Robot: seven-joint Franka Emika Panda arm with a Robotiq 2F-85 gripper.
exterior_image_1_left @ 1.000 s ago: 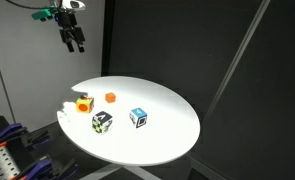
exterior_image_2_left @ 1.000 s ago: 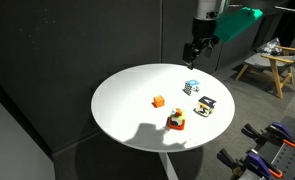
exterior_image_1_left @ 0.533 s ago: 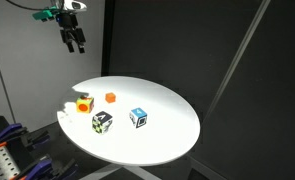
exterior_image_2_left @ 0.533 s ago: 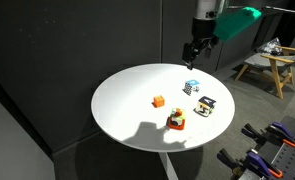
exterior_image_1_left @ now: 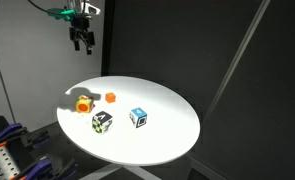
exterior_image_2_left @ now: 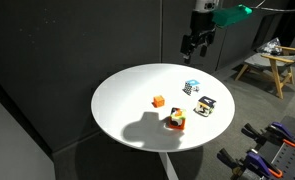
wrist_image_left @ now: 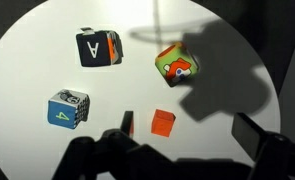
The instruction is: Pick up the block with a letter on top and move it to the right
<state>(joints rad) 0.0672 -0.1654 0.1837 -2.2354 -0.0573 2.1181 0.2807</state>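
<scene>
The block with a letter on top (wrist_image_left: 95,48) shows a white "A" on a dark top face in the wrist view. In both exterior views it is a black-and-white cube on the round white table (exterior_image_1_left: 167,140). My gripper (exterior_image_1_left: 82,38) (exterior_image_2_left: 194,45) hangs high above the table's far edge, well away from every block. It is open and empty. In the wrist view its two fingers (wrist_image_left: 192,130) stand wide apart at the bottom.
A blue-and-white cube (exterior_image_1_left: 138,117) (exterior_image_2_left: 192,87) (wrist_image_left: 67,108), a yellow-and-red cube (exterior_image_1_left: 83,103) (exterior_image_2_left: 176,120) (wrist_image_left: 177,63) and a small orange cube (exterior_image_1_left: 111,97) (exterior_image_2_left: 158,101) (wrist_image_left: 163,123) share the table. Dark walls stand behind. A wooden chair (exterior_image_2_left: 267,62) stands beyond.
My gripper has shifted sideways above the table, still open. Its shadow on the table has moved. The blocks have not moved.
</scene>
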